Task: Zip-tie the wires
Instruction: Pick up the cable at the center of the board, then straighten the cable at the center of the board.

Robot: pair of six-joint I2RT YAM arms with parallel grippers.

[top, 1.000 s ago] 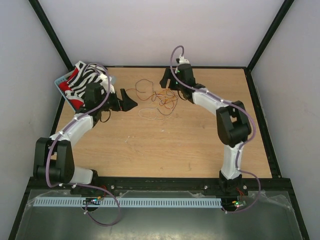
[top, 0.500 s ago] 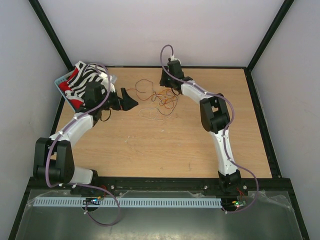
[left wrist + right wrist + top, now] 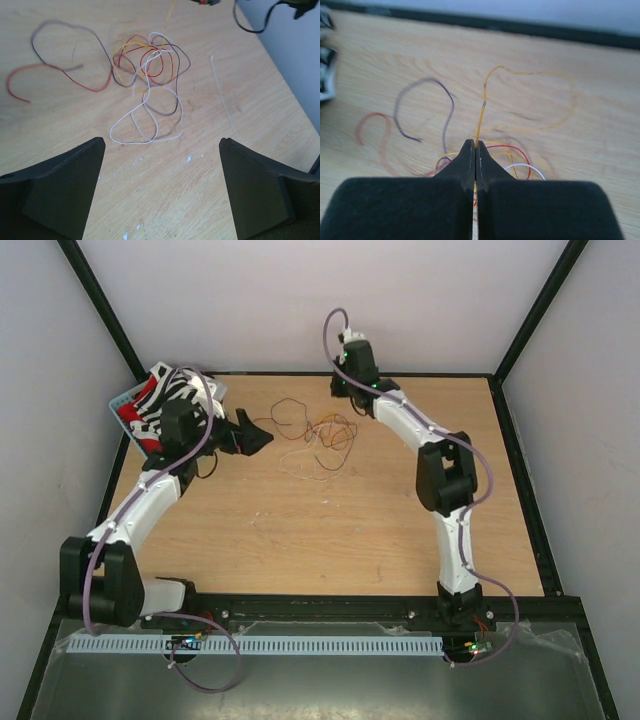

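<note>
**Right wrist view.** The right pincer has its jaws pressed fully together. An orange wire enters the seam at the tips, so I read it as pinched. From there it climbs toward the top of the frame and swings right in a wide loop. Red and white strands curl just behind the tips. A dark strand and a blurred red one lie at left on the wood.

**Left wrist view.** The left pincer is spread as wide as it goes. Its fingers sit in the two lower corners with only bare wood between them. The wires lie in the upper middle as overlapped red, yellow-orange and dark brown loops. A white wire trails down from them toward the lens. A dark strand and a red one run off to the upper left. Only this view shows the zip tie. It is a straight pale strip lying flat on the wood right of the tangle and apart from it, slanting down toward the right-hand finger.

**Overhead view.**
- Both arms reach to the far half of the worktop, with the tangle at upper centre between the wrists.
- The left pincer sits just left of the tangle and points at it.
- The right wrist stands over the tangle's upper right edge and hides its own jaws.
- I cannot pick out the zip tie from up here.
- A basket with a zebra-striped cloth sits in the upper left, beside the left arm.
</note>
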